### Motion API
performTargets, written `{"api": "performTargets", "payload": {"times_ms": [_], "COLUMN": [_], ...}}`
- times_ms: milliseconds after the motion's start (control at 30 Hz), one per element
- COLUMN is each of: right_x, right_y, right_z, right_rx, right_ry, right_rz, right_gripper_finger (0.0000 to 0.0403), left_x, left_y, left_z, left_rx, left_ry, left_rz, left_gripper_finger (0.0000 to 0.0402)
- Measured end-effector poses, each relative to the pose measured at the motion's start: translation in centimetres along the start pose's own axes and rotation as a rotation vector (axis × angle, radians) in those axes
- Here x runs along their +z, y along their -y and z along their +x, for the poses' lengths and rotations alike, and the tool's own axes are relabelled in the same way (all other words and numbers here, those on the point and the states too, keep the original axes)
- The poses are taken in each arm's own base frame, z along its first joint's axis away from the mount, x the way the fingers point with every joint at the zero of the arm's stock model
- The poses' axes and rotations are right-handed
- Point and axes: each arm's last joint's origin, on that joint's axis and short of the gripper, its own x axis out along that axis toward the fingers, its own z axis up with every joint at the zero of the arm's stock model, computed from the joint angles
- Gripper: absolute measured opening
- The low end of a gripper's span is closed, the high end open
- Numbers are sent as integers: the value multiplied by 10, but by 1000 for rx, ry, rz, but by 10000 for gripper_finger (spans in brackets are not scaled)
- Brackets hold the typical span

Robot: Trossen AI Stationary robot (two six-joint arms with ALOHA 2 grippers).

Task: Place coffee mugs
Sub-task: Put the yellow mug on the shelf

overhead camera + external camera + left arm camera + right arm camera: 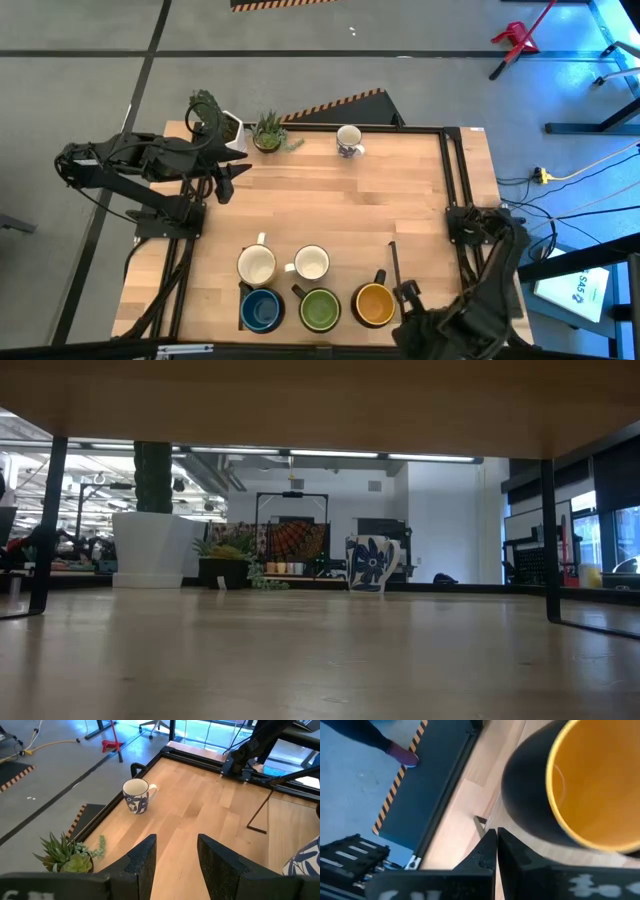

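Observation:
Five coffee mugs stand near the table's front edge: two cream-white ones [257, 265] [312, 263], and in front of them a blue one [262, 310], a green one [320, 309] and an orange-yellow one [375, 304] [580, 785]. A white mug with a blue pattern [349, 140] [137, 795] [372, 563] stands upright alone near the far edge. My right gripper [496, 850] [405, 295] is shut and empty, pointing down just right of the orange-yellow mug. My left gripper [175, 860] [228, 180] hangs open and empty over the far left of the table.
A white pot with a cactus [215, 120] [150, 548] and a small pot with a spiky green plant [268, 132] [67, 855] stand at the far left corner. A thin black bracket [393, 265] lies right of the mugs. Bare wood [340, 200] spans the table's middle.

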Motion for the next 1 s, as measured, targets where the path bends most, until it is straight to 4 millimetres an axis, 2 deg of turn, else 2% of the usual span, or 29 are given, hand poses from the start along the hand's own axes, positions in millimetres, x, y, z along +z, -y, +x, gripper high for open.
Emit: {"api": "performTargets", "payload": {"times_ms": [167, 633, 767, 833, 933, 1000], "right_x": [10, 30, 35, 30, 15, 11], "right_y": [9, 43, 52, 59, 80, 96], "right_z": [10, 14, -6, -20, -39, -42], "right_rx": [12, 49, 63, 61, -58, -149], "right_ry": [0, 56, 135, 181, 141, 130], "right_rz": [-52, -178, -247, -257, -201, -158], "right_gripper_finger": [0, 0, 0, 0, 0, 0], "left_x": [0, 0, 0, 0, 0, 0], "left_y": [0, 0, 0, 0, 0, 0], "left_z": [0, 0, 0, 0, 0, 0], "left_rx": [-1, -4, -4, -4, -4, -4], "left_ry": [1, -1, -2, -2, -2, -2], "left_rz": [-23, -47, -47, -47, -47, -47], "left_gripper_finger": [137, 137, 137, 137, 137, 137]}}
